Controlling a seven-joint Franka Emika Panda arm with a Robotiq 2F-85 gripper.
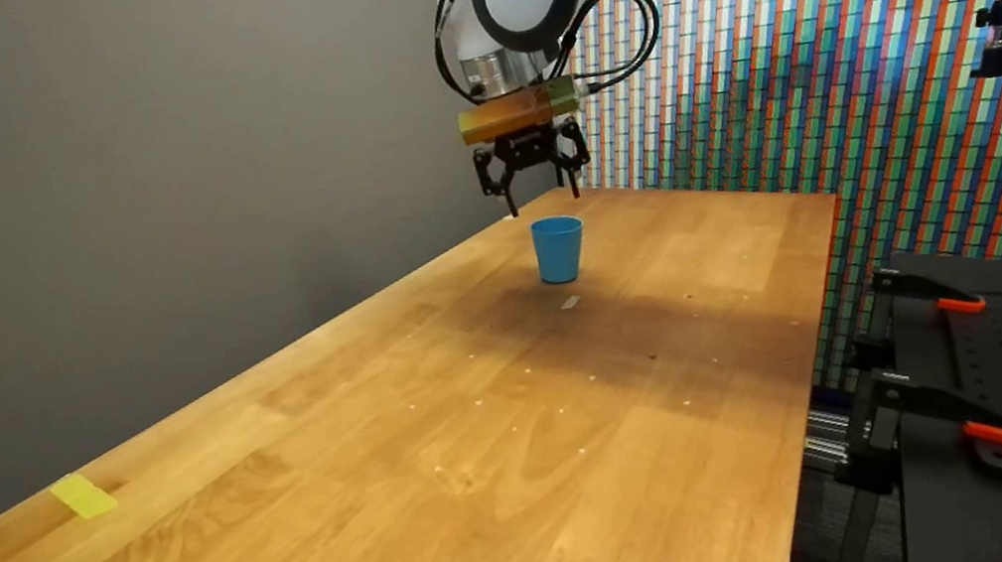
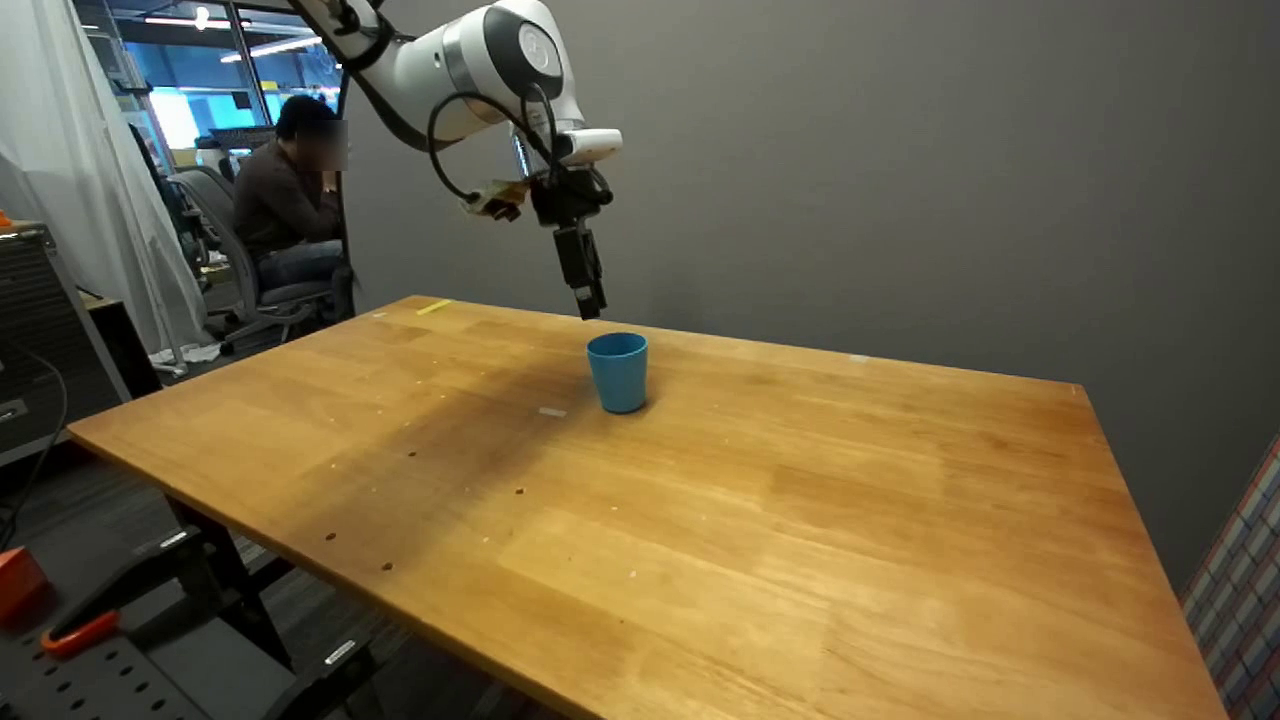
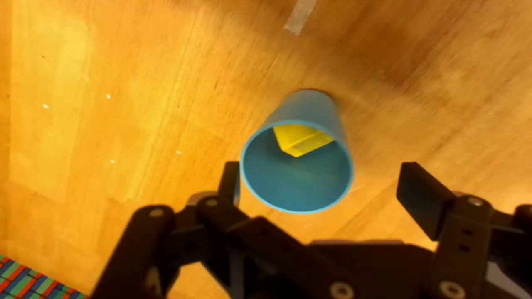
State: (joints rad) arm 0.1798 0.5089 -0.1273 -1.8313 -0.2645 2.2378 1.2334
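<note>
In an exterior view, the pincer (image 1: 545, 206) hangs just above the middle of the frame, its fingers spread wide and pointing down over an upright blue cup (image 1: 560, 257) that stands on the wooden surface (image 1: 375, 502). In the wrist view, the cup's mouth shows near the middle of the frame, between the two fingers, and a yellow block (image 3: 297, 139) lies inside, seen at the top of the opening and partly hidden by the cup's wall. A pale strip of tape (image 3: 301, 16) lies near the cup, at the top of that frame.
</note>
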